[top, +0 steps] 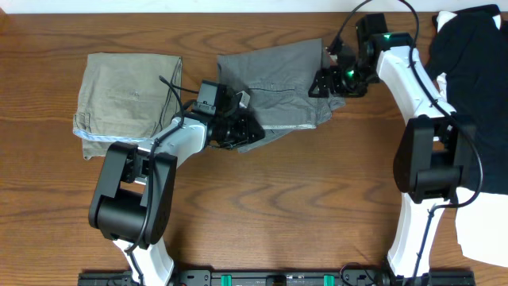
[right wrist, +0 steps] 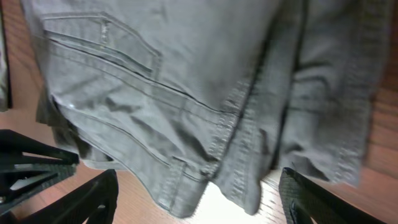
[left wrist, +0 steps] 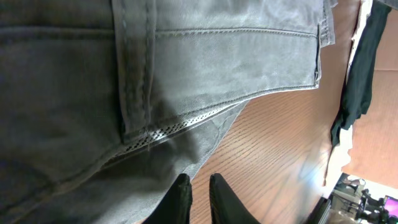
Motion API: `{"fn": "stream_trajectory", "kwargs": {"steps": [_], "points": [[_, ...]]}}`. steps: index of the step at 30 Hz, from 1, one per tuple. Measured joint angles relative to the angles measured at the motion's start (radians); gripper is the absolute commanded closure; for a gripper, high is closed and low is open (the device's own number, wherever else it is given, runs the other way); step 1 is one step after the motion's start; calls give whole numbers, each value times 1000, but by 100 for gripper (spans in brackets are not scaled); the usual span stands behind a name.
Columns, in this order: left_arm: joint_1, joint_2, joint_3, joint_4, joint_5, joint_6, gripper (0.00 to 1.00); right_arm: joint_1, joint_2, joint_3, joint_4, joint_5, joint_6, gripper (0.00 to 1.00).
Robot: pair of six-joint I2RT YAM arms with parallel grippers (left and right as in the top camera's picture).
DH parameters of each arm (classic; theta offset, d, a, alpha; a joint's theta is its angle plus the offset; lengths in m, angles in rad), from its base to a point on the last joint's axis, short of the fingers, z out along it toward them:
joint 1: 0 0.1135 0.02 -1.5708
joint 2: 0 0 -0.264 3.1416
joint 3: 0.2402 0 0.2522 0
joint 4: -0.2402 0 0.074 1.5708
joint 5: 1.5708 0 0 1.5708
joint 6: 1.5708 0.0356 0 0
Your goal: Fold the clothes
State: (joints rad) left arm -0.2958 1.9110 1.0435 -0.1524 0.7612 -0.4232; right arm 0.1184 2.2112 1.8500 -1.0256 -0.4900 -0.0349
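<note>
Two pairs of shorts lie on the table (top: 302, 206): grey shorts (top: 278, 87) folded over at the middle and olive-khaki shorts (top: 127, 91) folded at the left. The left jaws sit almost closed at the grey shorts' lower-left hem; I cannot tell whether they pinch cloth. The right jaws gape wide over the grey shorts' right edge, holding nothing. A black garment (top: 468, 40) and a white garment (top: 480, 230) lie far right.

From left to right lie folded shorts (top: 127, 99), half-folded shorts (top: 274, 91), garment heap (top: 472, 48).
</note>
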Motion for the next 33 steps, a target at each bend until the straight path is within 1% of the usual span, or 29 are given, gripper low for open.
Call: {"fn": "stream_trajectory", "kwargs": {"steps": [2,7,12,15,18,22,26,29,33], "points": [[-10,0,0,-5,-16,0,89,11,0,0,8,-2,-2,25],[-55,0,0,-23,-87,1,89,36,0,0,29,-7,-3,28],[-92,0,0,-23,-168,1,89,48,0,0,30,2,-3,28],[-91,0,0,-21,-215,1,91,52,0,0,37,13,-3,28],[-87,0,-2,7,-209,3,92,54,0,0,39,18,-3,28],[-85,0,-2,80,-121,8,92,54,0,0,39,19,-3,28],[-85,0,-2,92,-65,8,91,54,0,0,39,19,-3,27],[-84,0,-2,71,-68,8,91,54,0,0,39,19,-3,27],[-84,0,-2,23,-128,9,91,54,0,0,39,19,-3,25]]}}
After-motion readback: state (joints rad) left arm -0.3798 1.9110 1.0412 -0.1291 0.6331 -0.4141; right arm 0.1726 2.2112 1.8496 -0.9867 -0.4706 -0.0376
